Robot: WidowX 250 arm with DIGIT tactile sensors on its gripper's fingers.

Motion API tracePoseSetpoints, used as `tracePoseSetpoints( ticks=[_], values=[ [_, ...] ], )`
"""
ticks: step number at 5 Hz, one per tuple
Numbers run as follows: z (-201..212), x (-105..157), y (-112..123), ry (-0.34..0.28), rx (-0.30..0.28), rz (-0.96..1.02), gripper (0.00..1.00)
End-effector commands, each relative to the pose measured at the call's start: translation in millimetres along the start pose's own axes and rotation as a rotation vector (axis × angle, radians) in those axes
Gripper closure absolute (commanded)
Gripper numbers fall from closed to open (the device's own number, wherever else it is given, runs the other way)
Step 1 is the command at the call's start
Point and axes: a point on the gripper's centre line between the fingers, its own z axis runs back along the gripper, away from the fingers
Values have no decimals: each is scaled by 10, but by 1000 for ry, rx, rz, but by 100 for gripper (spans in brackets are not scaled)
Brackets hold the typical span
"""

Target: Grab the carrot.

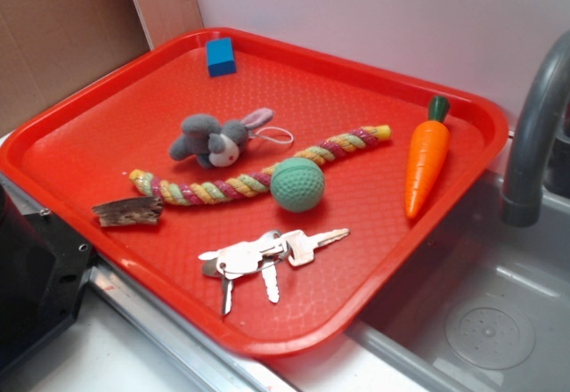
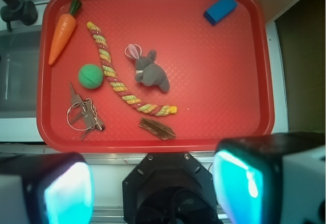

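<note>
Nearest the wrist camera, the gripper (image 2: 153,183) shows two broad pale fingers (image 2: 66,191) with glowing teal pads, spread wide apart with nothing between them, hanging over the white counter edge short of the red plastic tray (image 2: 232,86). Just inside the tray's near rim lies a small brown splintered piece of wood (image 2: 157,128), and to its side a bunch of silver metal keys on a ring (image 2: 83,114). Beyond these, a braided multicolour rope toy (image 2: 119,79) runs diagonally across the tray, with a round green textured ball (image 2: 90,76) touching or just beside one flank and a small grey plush rabbit (image 2: 148,70) near the other.

The smooth orange plastic carrot with a dark green stem (image 2: 62,32) lies flat in the far corner of the tray on the sink side, close beside the rim. Its long axis runs roughly along that rim; the stem points to the far edge, the tapered tip back toward the keys. Nothing rests on it; the ball and rope end are near but apart. A blue rectangular block (image 2: 220,9) sits in the opposite far corner, and a grey curved faucet (image 1: 534,134) stands beyond the tray's sink side.
</note>
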Motion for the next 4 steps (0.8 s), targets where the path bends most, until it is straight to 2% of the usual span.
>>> tracePoseSetpoints(
  ticks=[1, 2, 3, 4],
  values=[
    [0, 0, 0, 0, 0, 0, 0],
    [-523, 434, -490, 37, 93, -94, 0],
    [-771, 1003, -890, -38, 18, 157, 0],
    [-771, 1003, -890, -38, 18, 157, 0]
  ],
)
